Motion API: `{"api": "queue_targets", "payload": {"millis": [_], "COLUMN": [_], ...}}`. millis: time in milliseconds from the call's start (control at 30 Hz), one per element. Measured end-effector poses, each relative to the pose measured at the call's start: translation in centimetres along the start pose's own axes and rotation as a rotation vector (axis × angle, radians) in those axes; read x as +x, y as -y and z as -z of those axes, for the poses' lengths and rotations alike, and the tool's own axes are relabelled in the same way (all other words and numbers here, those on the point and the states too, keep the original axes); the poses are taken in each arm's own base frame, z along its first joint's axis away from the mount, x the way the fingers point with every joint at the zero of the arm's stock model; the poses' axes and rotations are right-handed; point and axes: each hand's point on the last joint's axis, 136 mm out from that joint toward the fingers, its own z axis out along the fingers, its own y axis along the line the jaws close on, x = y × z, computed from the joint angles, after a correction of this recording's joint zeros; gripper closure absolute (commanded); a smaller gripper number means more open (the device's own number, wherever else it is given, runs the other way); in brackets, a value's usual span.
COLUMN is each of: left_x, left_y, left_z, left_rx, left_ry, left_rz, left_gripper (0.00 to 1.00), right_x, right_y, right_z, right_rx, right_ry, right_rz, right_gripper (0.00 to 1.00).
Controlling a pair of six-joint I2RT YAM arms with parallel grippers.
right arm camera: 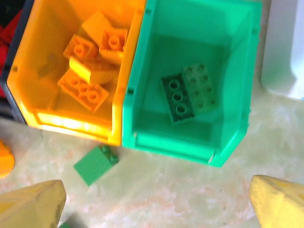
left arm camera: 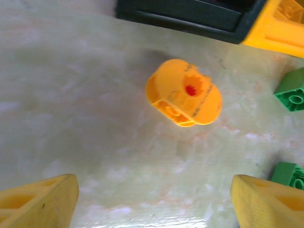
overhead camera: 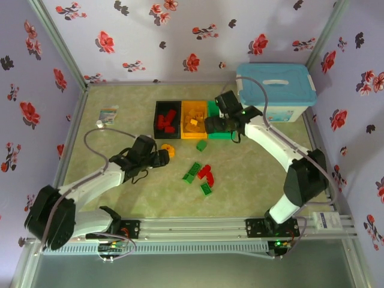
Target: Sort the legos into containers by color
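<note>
The containers stand in a row at the table's middle back: black bin (overhead camera: 157, 111) holding red legos (overhead camera: 167, 122), orange bin (right arm camera: 71, 126) with several orange bricks (right arm camera: 88, 88), green bin (right arm camera: 166, 147) with two green bricks (right arm camera: 187, 92). Loose green (overhead camera: 195, 168) and red (overhead camera: 206, 173) legos lie on the table in front. My right gripper (right arm camera: 154, 209) hangs open and empty over the near edge of the green bin; a green brick (right arm camera: 95, 164) lies just in front of the bins. My left gripper (left arm camera: 154, 204) is open and empty, just short of an orange rounded piece (left arm camera: 184, 92).
A large white box with a light-blue lid (overhead camera: 276, 90) stands at the back right, close to the green bin. A small packet (overhead camera: 108, 114) lies at the back left. Two green bricks (left arm camera: 290, 90) (left arm camera: 289, 175) lie to the right of the left gripper.
</note>
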Motion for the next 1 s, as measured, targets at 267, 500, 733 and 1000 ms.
{"api": "queue_targets", "payload": {"millis": [267,500,733,1000], "left_x": [2.0,7.0,9.2,9.9], "left_y": [9.1,10.7,9.5,9.4], "left_z": [-1.8,-3.3,-4.2,-5.1], "left_rx": [0.102,0.069,0.009,-0.018], "left_ry": [-0.095,-0.233,-0.312,-0.347], "left_rz": [-0.244,-0.392,-0.443,-0.463], "left_gripper": [0.24,0.26,0.36,0.45], "right_x": [5.8,6.7,6.4,6.4], "right_y": [1.4,2.2,2.0,1.9], "right_z": [-0.9,-0.5,-0.7,-0.7], "right_rx": [0.017,0.017,0.002,-0.003], "right_ry": [-0.076,-0.055,-0.040,-0.037], "right_rz": [-0.044,-0.086,-0.102,-0.117], "right_gripper": [0.01,0.01,0.01,0.01]}}
